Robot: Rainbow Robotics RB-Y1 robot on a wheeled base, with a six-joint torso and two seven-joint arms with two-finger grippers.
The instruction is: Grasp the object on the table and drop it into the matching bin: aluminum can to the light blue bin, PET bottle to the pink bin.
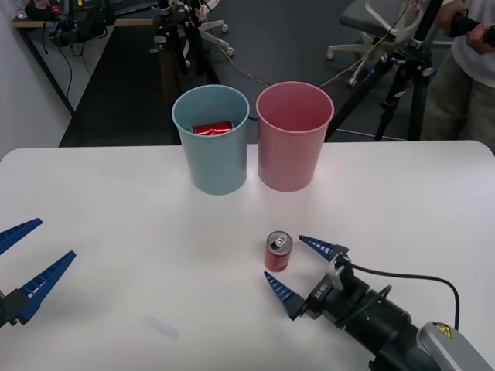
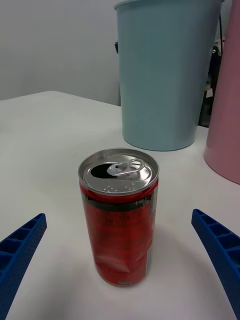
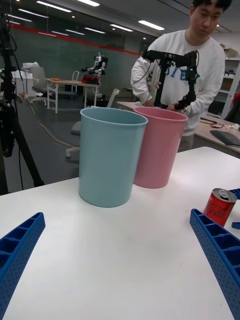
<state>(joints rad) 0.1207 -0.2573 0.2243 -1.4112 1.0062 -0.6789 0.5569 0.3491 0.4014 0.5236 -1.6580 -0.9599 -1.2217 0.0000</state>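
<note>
White script on the aluminum can is the Coca-Cola brand.

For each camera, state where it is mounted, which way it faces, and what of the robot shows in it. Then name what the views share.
Front view: above the arms, looking down at the white table; open left gripper at the left edge, open right gripper flanking the small red aluminum can.
Right wrist view: low on the table, facing the can between its blue fingers.
Left wrist view: low, facing the pale blue plastic bin and pink plastic bin.
Shared: can, both bins.
</note>
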